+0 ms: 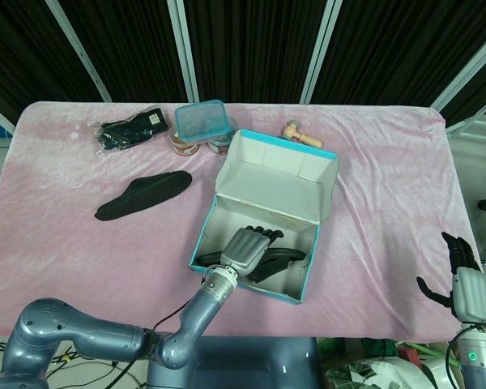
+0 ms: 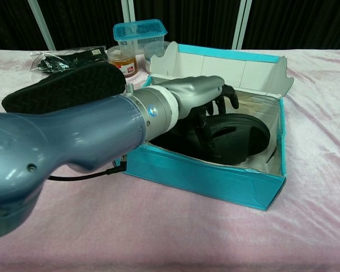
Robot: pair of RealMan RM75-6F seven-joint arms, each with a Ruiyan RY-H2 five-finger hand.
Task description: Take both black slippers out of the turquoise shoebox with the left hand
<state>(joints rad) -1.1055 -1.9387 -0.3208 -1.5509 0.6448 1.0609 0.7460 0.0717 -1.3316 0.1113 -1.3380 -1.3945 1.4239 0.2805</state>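
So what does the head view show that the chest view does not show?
Only the head view shows the right hand, open at the table's near right edge, and a small wooden tool behind the shoebox. Both views show the left hand's fingers curling down over the slipper inside the box. Both show the left hand, the box and the other slipper on the table.
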